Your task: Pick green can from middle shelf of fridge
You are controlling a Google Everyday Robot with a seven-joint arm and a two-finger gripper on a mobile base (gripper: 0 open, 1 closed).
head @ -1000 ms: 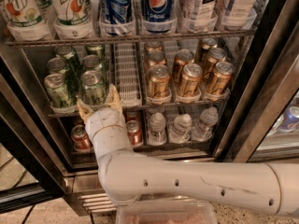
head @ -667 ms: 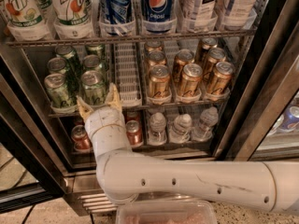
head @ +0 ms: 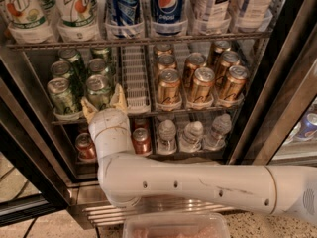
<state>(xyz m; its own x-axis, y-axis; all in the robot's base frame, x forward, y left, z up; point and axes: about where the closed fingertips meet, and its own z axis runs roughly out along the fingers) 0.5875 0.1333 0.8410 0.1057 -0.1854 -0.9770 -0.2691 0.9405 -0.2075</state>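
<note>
The gripper (head: 103, 102) edged forward at the middle shelf (head: 134, 78), jaws spread before the green can (head: 98, 87), nothing gripped; grasp outstanding.

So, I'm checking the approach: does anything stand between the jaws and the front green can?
Nothing visible does. The gripper is at the front edge of the middle shelf, jaws open, directly before the front green can.

Gripper (head: 103, 103) sits centre-left, fingers (head: 119, 96) spread either side of the front green can (head: 98, 88); second green can (head: 61, 94) crowds the left, empty white lane (head: 135, 78) gives room on the right, bottles (head: 74, 9) close above
</note>
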